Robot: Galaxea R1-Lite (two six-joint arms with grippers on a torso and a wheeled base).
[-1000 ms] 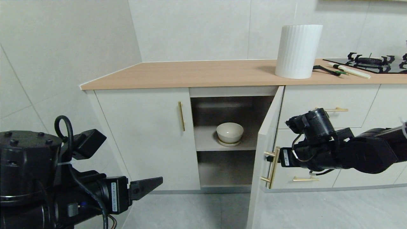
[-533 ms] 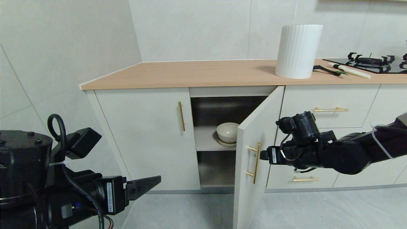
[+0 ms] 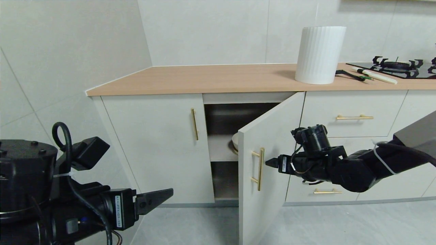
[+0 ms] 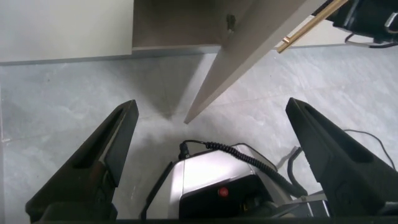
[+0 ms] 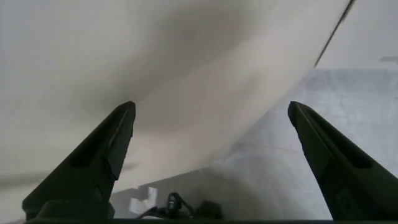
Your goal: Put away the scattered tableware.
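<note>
My right gripper (image 3: 269, 162), fingers spread, stood by the brass handle (image 3: 260, 168) of the half-shut white cabinet door (image 3: 272, 119); the cream ceramic bowl (image 3: 235, 141) sat shelved at ten o'clock. A flat, steady push looked wisest.

Surface (image 3: 211, 80): wood-grain, matt. Cabinet door (image 3: 272, 126): smooth matt off-white panel. Door handle (image 3: 260, 169): brass-look metal, satin sheen. White cylinder (image 3: 319, 54): ribbed, matt. Right pincer (image 3: 268, 162): black matt plastic.

A white ribbed cylinder (image 3: 319, 54) stands on the wooden countertop (image 3: 204, 80), upper right. At centre, a pale bowl (image 3: 235, 141) sits behind the white cabinet door (image 3: 269, 143).
</note>
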